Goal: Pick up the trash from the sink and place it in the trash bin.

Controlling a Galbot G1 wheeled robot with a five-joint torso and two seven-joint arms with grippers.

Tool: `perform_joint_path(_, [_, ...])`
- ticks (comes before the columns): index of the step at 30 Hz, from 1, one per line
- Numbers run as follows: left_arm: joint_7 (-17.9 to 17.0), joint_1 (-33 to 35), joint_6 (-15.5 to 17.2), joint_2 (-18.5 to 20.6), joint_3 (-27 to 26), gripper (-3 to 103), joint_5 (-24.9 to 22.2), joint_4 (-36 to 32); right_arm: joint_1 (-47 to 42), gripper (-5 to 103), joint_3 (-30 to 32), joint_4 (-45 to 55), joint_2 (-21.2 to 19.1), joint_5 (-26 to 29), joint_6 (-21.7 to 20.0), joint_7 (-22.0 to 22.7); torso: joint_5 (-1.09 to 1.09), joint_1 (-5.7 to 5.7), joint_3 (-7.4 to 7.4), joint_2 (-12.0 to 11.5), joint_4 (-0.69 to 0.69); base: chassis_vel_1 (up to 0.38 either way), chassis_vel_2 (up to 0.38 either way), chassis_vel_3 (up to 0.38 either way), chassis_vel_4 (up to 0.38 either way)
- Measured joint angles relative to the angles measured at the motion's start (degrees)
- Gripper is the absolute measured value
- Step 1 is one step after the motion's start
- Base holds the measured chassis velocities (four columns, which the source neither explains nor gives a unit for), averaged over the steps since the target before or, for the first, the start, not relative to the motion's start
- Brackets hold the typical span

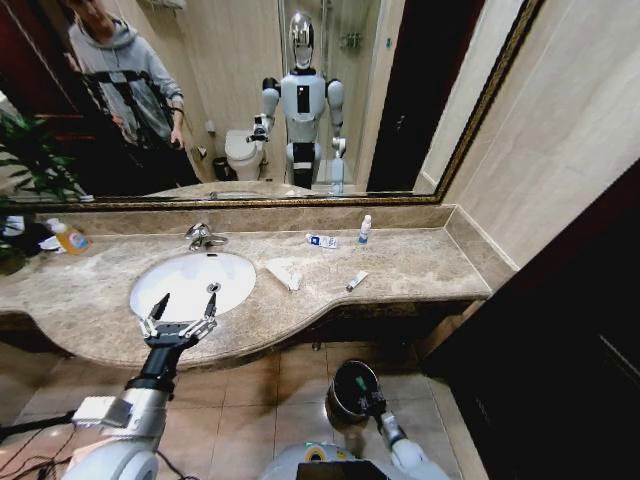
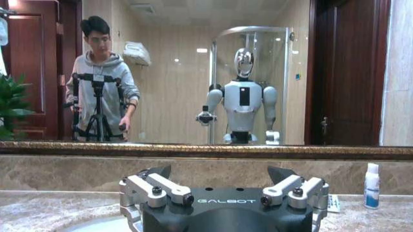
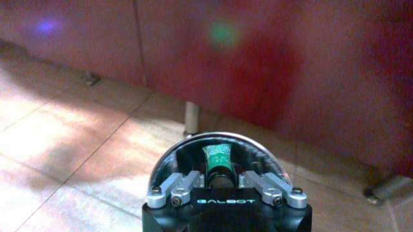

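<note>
Four pieces left: a crumpled white tissue [image 1: 284,273], a white-and-blue tube [image 1: 321,241], a small white-capped bottle [image 1: 365,230] and a white sachet [image 1: 357,281], all lying on the marble countertop [image 1: 420,262] beside the sink [image 1: 190,284], not in the basin.
Green piece: the small green piece [image 3: 217,155] is pinched between the fingers of the right gripper [image 3: 219,181], directly over the trash bin [image 1: 352,389] on the floor below the counter edge.
Handling, tissue: likely very light and soft; a pinch at any raised fold should do.
Handling, tube and sachet: probably light, flat and a bit slippery on stone; best taken across the narrow width.
Handling, bottle: standing upright, likely rigid and easy to topple; grip the body below the cap.
Left gripper: the left gripper [image 1: 178,322] hovers with fingers spread wide and nothing between them, above the front rim of the sink.
Nearby: the chrome faucet [image 1: 203,236] stands behind the basin; an orange soap bottle [image 1: 68,237] sits well apart at the counter's left end.
In the way: nothing lies between the left gripper and the tissue; the back wall mirror [image 1: 260,100] stands close behind the bottle.
</note>
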Motion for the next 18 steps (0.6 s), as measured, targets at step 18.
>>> perform_joint_path(18, [0.0,0.0,0.0,0.0,0.0,100,0.0,0.0,3.16,61,1.24,-6.81,2.37,-5.24,0.01,0.23,-0.01,0.0,0.0,0.0,0.0,0.0,0.0,0.0,0.0])
